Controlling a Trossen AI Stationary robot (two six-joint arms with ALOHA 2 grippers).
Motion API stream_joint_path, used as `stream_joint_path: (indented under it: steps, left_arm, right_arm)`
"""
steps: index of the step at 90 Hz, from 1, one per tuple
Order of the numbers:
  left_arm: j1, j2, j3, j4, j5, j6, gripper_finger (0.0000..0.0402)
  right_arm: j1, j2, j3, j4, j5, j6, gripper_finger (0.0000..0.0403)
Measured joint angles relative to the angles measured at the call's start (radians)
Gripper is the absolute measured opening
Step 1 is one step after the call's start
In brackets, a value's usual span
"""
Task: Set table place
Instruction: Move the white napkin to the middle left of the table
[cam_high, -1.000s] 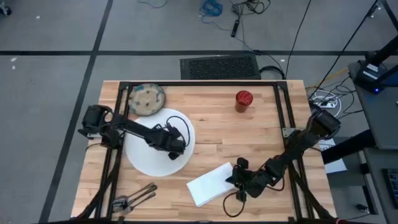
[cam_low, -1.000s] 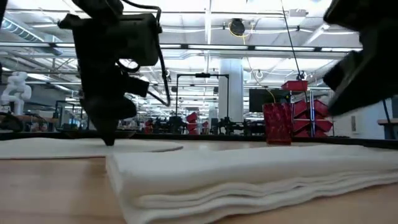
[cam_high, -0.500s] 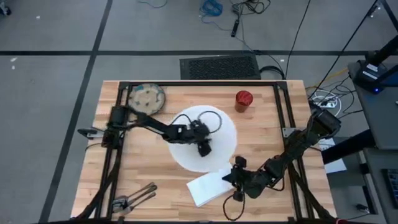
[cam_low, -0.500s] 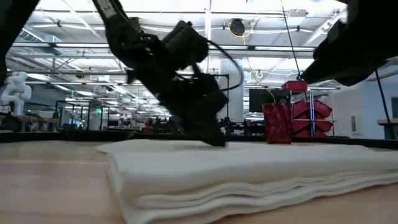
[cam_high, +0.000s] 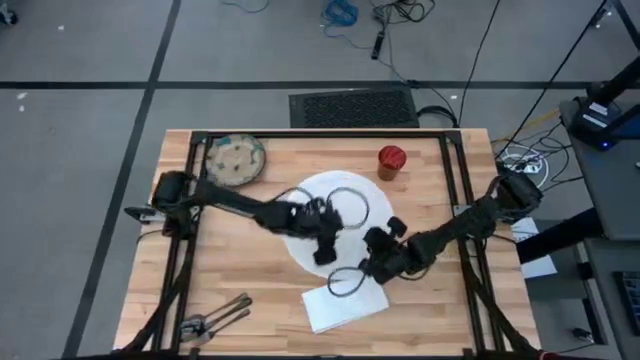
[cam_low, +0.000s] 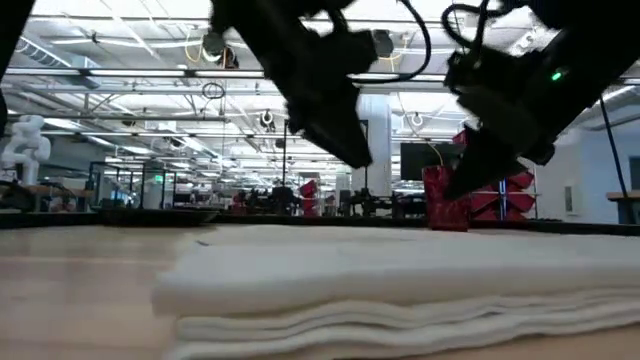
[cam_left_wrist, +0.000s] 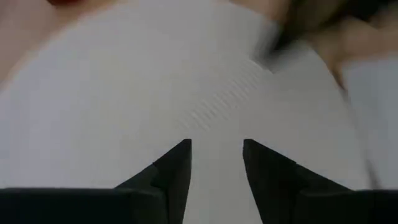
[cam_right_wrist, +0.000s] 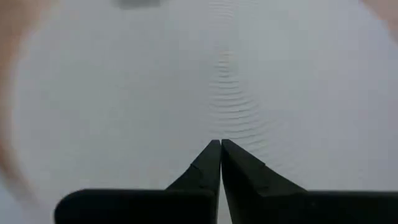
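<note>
Counter (cam_high: 430, 185) of pale butcher-block planks carries everything. Its large round white plate (cam_high: 345, 190) has slid from the left side to the middle within the last few seconds, so the centrepiece looks placed. Next, the folded white cloth napkin (cam_high: 345, 305) lies just in front of the plate. Over the plate, the left gripper (cam_high: 322, 256) shows parted fingers holding nothing; the right gripper (cam_high: 373, 270), newly arrived, is pinched closed, empty. Speckled beige bowl (cam_high: 235, 158), small red cup (cam_high: 391, 160) and dark metal cutlery (cam_high: 215, 318) await.
</note>
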Motion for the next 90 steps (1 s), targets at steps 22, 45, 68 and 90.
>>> stream_joint_path:
  steps: [22, 45, 68, 90]
  left_arm:
    - [-0.244, 0.044, -0.072, 0.118, -0.033, -0.113, 0.0132]
    - [-0.386, 0.048, -0.065, 0.279, -0.11, -0.129, 0.0132]
    - [-0.44, 0.125, -0.065, 0.245, -0.093, -0.269, 0.0132]
    - [-0.449, 0.16, -0.057, 0.006, -0.026, -0.388, 0.0132]
  right_arm:
    - [-0.037, 0.002, 0.0, 0.057, 0.001, -0.109, 0.0]
    - [-0.063, 0.002, 0.0, 0.073, -0.016, -0.158, 0.0]
    - [-0.067, 0.002, 0.0, 0.079, -0.026, -0.158, 0.0]
    - [-0.065, 0.002, 0.0, 0.083, -0.03, -0.159, 0.0]
